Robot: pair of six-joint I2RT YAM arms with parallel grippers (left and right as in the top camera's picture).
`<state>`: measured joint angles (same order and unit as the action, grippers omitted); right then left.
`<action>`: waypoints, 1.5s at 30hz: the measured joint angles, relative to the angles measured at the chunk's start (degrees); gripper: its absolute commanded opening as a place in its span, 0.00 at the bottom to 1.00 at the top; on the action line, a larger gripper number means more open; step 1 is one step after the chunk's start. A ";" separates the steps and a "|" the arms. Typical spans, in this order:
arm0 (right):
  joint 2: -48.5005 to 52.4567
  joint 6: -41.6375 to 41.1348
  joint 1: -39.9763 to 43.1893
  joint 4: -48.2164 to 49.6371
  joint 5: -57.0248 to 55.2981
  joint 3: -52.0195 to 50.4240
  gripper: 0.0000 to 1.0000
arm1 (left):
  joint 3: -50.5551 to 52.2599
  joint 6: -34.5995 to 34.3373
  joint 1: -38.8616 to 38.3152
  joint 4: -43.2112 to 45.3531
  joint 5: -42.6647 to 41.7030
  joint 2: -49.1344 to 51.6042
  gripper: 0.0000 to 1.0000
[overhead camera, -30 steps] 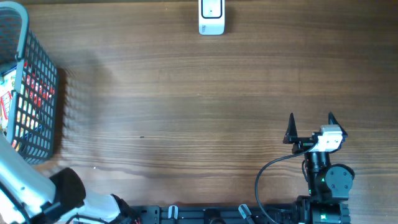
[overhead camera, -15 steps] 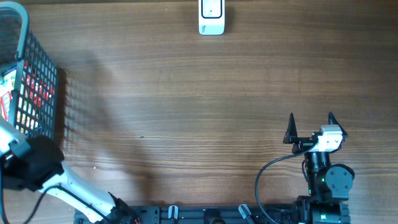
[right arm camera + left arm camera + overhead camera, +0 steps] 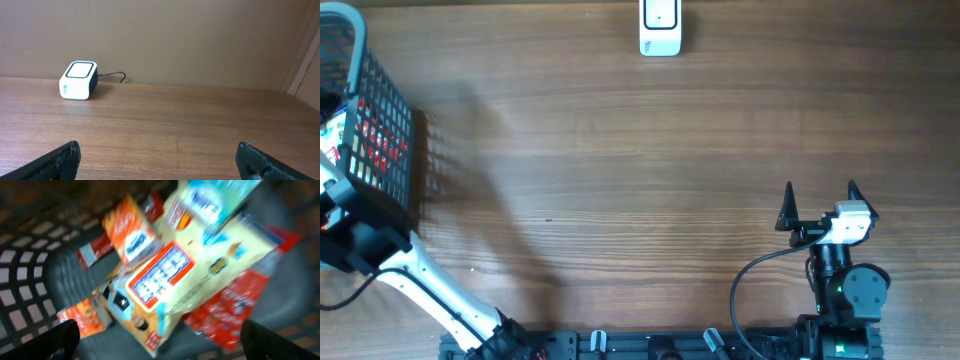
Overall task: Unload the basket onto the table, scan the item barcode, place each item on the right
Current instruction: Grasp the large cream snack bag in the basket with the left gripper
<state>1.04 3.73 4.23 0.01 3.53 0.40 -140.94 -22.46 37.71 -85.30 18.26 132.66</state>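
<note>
Hovers the left tool (image 3: 159,330), spread wide and empty, over the mesh basket (image 3: 382,150) at the left edge of the desk (image 3: 620,150).
Looks down on a blurred heap of snack packets inside: a cream packet (image 3: 165,275) with a red-and-blue label on top, an orange packet (image 3: 131,232) beside it, red ones beneath. Holds the right tool (image 3: 157,150) still at the front right, likewise apart, facing the white scanner (image 3: 77,80) at the far edge.

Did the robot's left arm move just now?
Yes. In the overhead view the left arm came down toward the basket, now overlapping its near corner.
</note>
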 measured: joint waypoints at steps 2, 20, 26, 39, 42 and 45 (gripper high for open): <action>0.00 0.00 0.00 0.00 0.00 0.00 1.00 | 0.02 1.03 0.52 -1.77 -0.20 1.25 1.00; 0.00 0.00 0.00 0.00 0.00 0.00 1.00 | 8.63 9.60 2.80 0.83 -7.89 2.58 1.00; 0.00 0.00 0.00 0.00 0.00 0.00 1.00 | 12.44 11.72 2.80 3.23 -9.18 2.58 0.99; 0.00 0.00 0.00 0.00 0.00 0.00 1.00 | 17.75 12.76 2.80 6.51 -2.10 2.58 0.73; 0.00 0.00 0.00 0.00 0.00 0.00 1.00 | 17.75 12.81 2.82 7.87 -0.96 2.58 0.77; 0.00 0.00 0.00 0.00 0.00 0.00 1.00 | 17.75 12.98 2.82 9.31 -1.05 2.58 0.81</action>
<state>1.04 3.73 4.23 0.01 3.53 0.40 -123.20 -9.47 40.53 -75.99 17.21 135.24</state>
